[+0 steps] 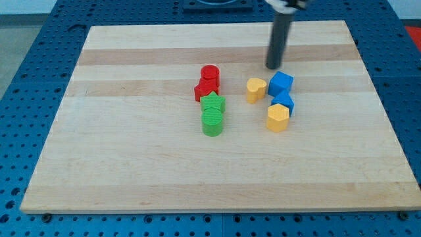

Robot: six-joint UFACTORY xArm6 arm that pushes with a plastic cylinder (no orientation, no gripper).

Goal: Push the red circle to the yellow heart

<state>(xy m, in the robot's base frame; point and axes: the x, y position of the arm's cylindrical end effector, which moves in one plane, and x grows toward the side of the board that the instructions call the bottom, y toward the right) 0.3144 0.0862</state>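
The red circle point(210, 74) sits near the board's middle, touching a second red block point(204, 89) just below it. The yellow heart point(256, 89) lies to the right of them, with a gap between it and the red circle. My tip point(272, 67) rests on the board above and to the right of the yellow heart, just above the blue cube point(281, 83), and well to the right of the red circle.
A green star point(213, 103) and a green circle point(212, 122) lie below the red blocks. A second blue block point(284, 102) and a yellow hexagon point(278, 118) lie right of the heart. The wooden board point(131, 164) sits on a blue perforated table.
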